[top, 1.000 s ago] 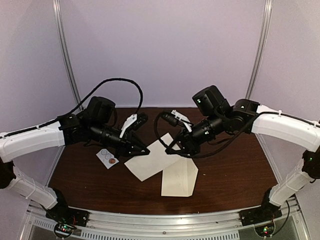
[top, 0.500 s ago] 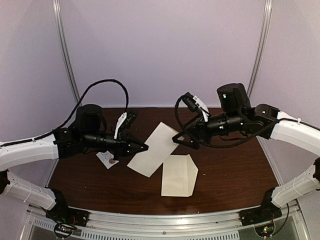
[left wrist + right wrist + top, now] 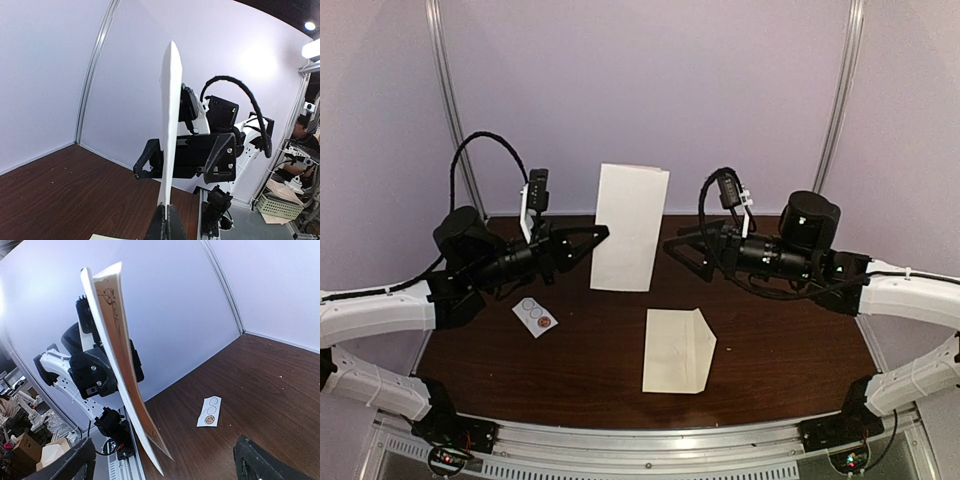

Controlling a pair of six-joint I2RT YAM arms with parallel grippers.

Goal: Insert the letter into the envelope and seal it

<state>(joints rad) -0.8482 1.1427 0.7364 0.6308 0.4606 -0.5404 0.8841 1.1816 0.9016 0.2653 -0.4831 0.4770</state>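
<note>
The letter (image 3: pixel 631 228) is a white folded sheet held upright in the air above the back of the table. My left gripper (image 3: pixel 603 233) is shut on its left edge. In the left wrist view the letter (image 3: pixel 169 125) rises edge-on from the closed fingertips (image 3: pixel 175 222). My right gripper (image 3: pixel 674 247) is open just right of the letter, not touching it. In the right wrist view the letter (image 3: pixel 120 360) stands between the wide-spread fingers (image 3: pixel 265 460), and one face shows brown print. The cream envelope (image 3: pixel 678 350) lies flat on the table's near middle, flap side to the right.
A small white card with round stickers (image 3: pixel 535 316) lies on the brown table (image 3: pixel 780 350) at the left, below my left arm; the sticker card (image 3: pixel 210 411) shows in the right wrist view too. White walls close the back and sides.
My left gripper lifted the letter higher and turned it upright. My right gripper opened, let go of the letter and rose.
</note>
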